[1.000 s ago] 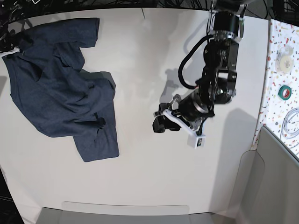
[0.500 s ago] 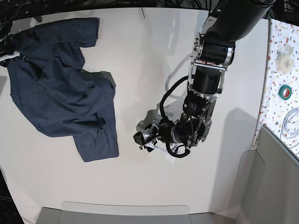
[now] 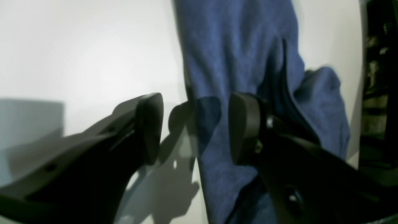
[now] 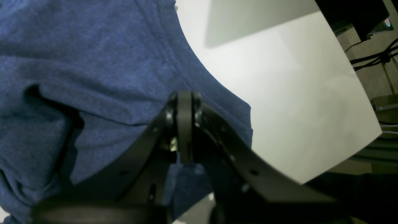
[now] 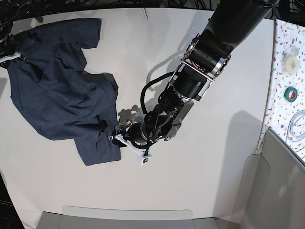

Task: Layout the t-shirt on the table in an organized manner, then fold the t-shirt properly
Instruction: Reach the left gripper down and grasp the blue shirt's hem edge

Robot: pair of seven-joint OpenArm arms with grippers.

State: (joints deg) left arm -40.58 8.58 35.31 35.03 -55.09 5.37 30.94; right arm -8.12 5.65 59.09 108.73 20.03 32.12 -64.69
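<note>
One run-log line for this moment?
left end effector: open, straddling dark navy cloth t-shirt edge | right end effector: shut | shirt: crumpled on white table

A robotics lab is suggested: a plain white desk [image 5: 157,191] is served by a black robot arm [image 5: 209,47], bordered by tangled cables [image 5: 95,4] and a speckled strip [image 5: 288,71] holding tape rolls [image 5: 290,93].

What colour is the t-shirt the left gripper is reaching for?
The t-shirt is dark heathered navy blue; the weave shows best in the right wrist view.

The thick matte-black left arm [image 5: 209,47] has a silver joint ring, looping black cables, white wrist bracket, and rounded black fingers [image 3: 149,127].
</note>
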